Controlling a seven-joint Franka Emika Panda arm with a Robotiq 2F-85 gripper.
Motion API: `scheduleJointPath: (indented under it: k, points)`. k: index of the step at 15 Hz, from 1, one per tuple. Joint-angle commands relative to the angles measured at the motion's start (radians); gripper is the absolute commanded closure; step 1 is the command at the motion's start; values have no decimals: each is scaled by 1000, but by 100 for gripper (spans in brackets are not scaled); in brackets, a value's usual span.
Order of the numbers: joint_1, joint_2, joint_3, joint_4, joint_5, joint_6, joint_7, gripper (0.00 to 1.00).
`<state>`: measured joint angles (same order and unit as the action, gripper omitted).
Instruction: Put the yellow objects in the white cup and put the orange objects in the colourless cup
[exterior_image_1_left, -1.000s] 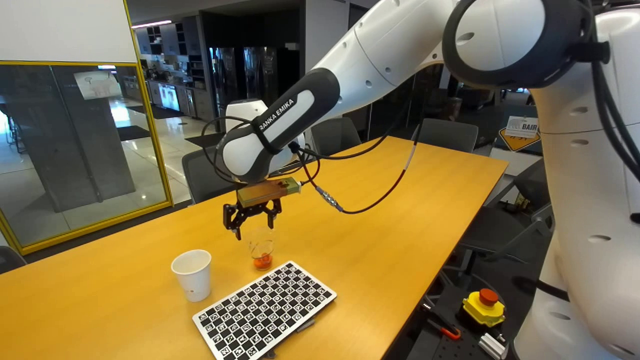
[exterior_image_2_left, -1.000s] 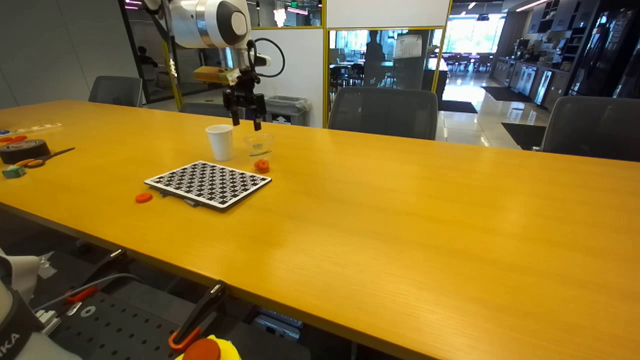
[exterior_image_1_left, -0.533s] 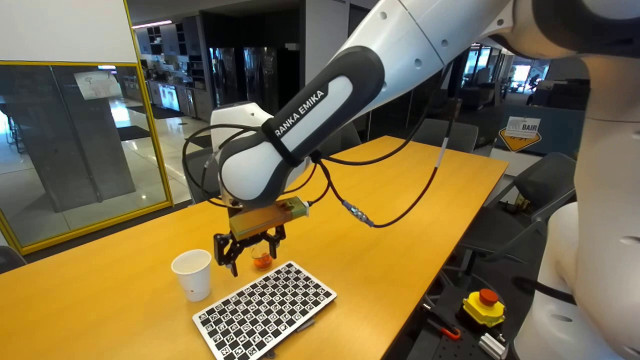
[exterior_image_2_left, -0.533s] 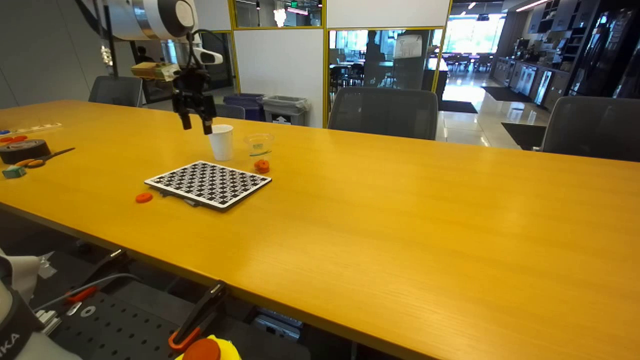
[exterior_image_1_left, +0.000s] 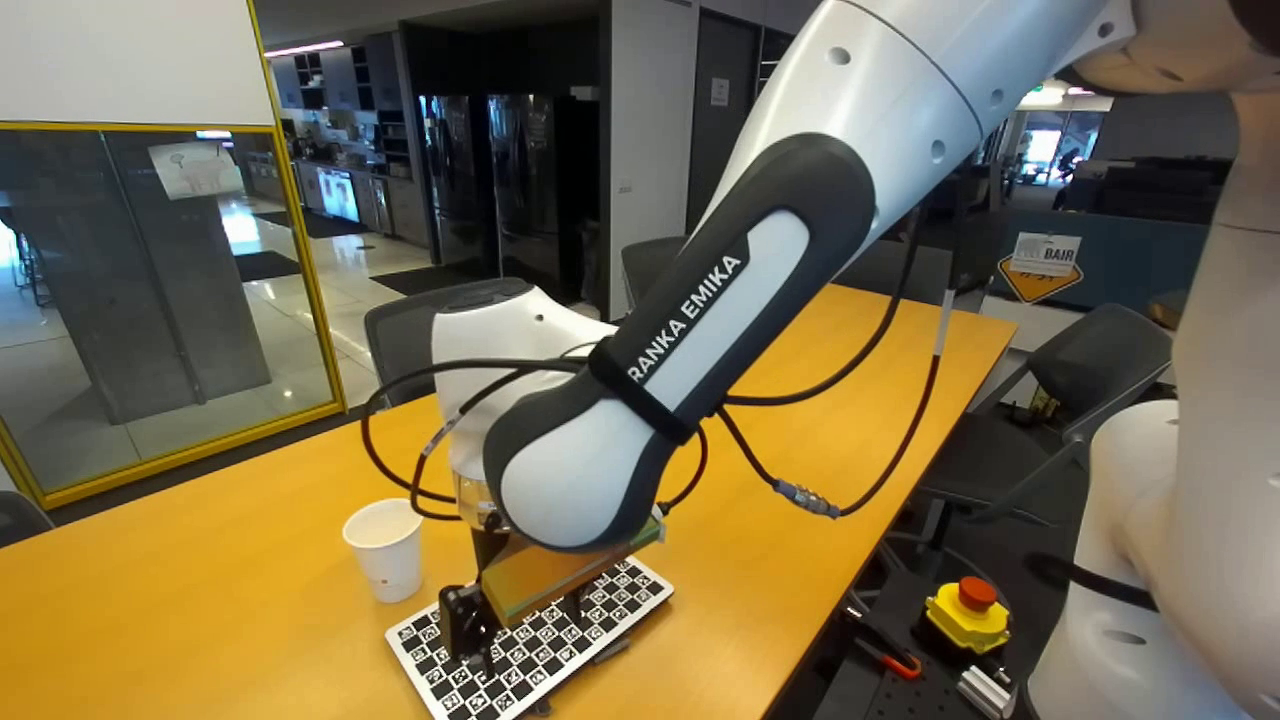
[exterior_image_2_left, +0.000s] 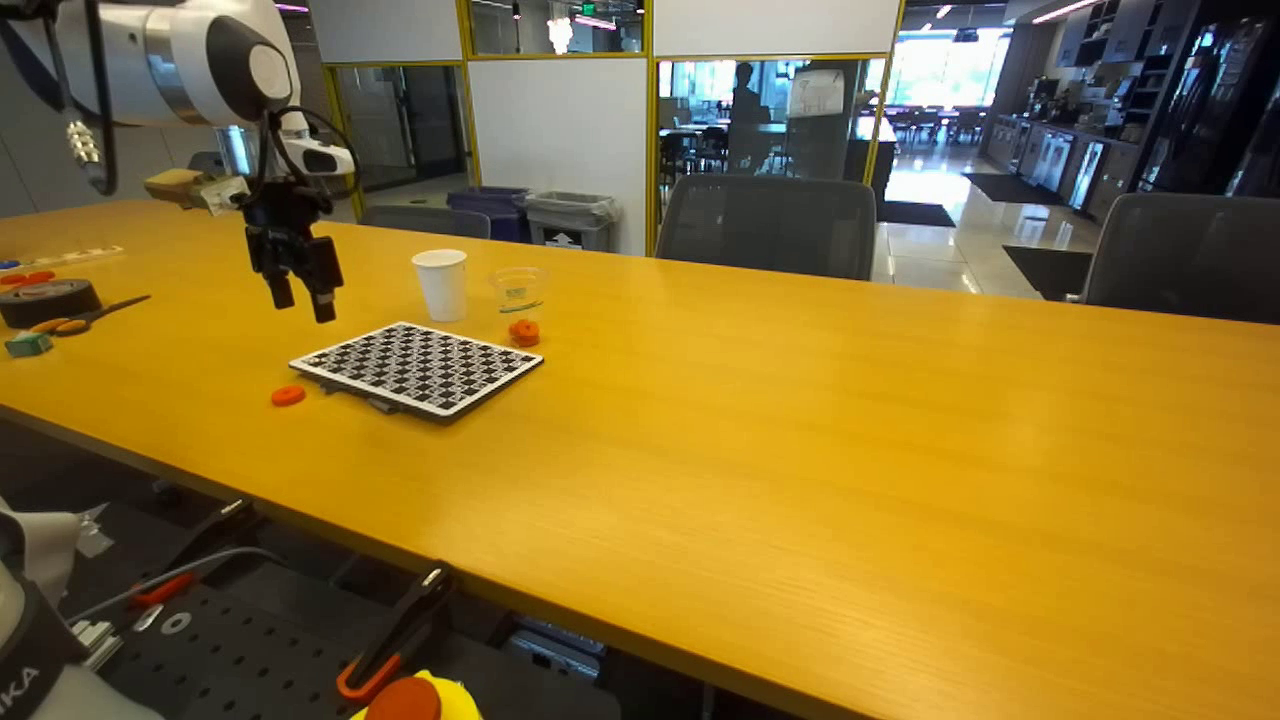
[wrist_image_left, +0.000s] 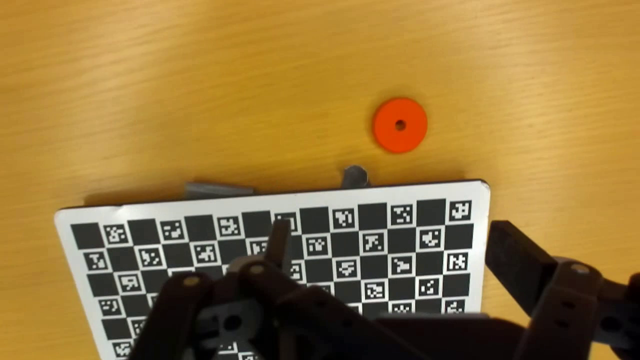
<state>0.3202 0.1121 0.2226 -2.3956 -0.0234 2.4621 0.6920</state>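
Closest, in the wrist view, the gripper (wrist_image_left: 390, 235) enters from the bottom edge, its fingers spread well apart, released. The left-hand fingertip in the picture covers part of a patterned board (wrist_image_left: 345, 245) that spans the lower middle. A loose orange disc (wrist_image_left: 400, 125) lies flat on the table (wrist_image_left: 225, 100), right of centre, just above the board's upper edge.

In an exterior view, left of the middle and near the board's right-hand corner, the clear cup (exterior_image_2_left: 519, 292) stands upright with orange pieces (exterior_image_2_left: 524, 333) at its bottom; how many I cannot tell. The white cup (exterior_image_2_left: 441, 290) stands upright just to its left; both exterior views show it, but its bottom is hidden, so what it holds I cannot tell.

Only an exterior view shows the clear cup, with a tape roll (exterior_image_2_left: 50, 302), scissors (exterior_image_2_left: 75, 325) and a green block (exterior_image_2_left: 28, 344) at the left edge. The orange disc shows there and in the wrist view. Farthest, a grey bin (exterior_image_2_left: 572, 210) stands beyond the table.
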Motion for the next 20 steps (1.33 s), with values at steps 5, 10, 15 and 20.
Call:
scheduleJointPath:
  k: [5, 10, 15, 20]
  points:
    - [-2, 43, 16, -96, 70, 160, -12, 0]
    - [11, 110, 14, -84, 76, 206, -11, 0]
    - [32, 162, 4, -88, 73, 305, 5, 0]
    - [54, 193, -5, -85, 70, 347, 5, 0]
